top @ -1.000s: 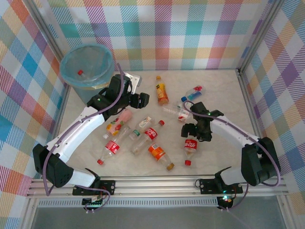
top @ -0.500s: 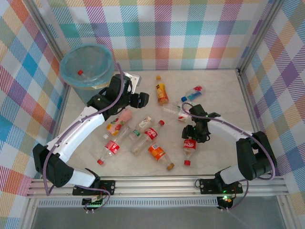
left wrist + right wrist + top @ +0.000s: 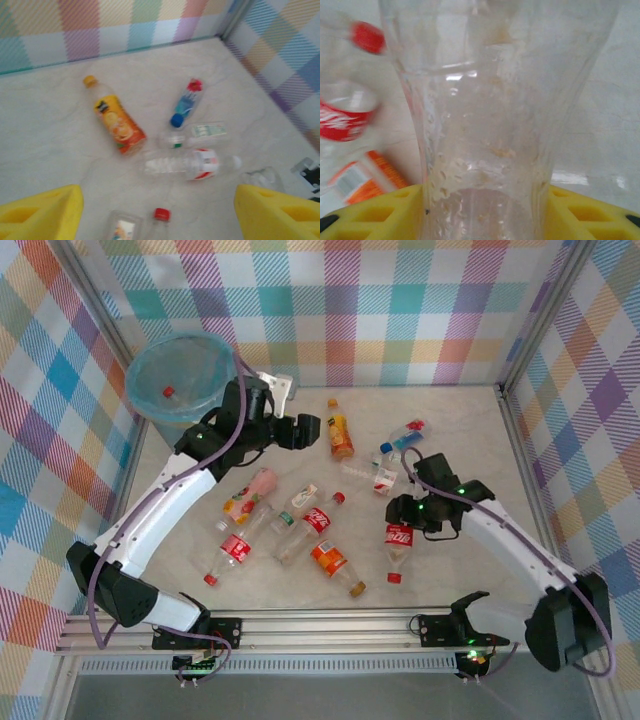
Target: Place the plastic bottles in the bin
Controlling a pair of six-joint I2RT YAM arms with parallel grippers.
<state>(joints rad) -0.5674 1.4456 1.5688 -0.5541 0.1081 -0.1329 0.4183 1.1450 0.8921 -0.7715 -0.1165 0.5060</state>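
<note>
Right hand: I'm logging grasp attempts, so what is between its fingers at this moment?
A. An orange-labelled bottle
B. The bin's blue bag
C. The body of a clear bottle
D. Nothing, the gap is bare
C: in the right wrist view a clear bottle fills the gap in the right hand, touching the yellow fingers on both sides.
</note>
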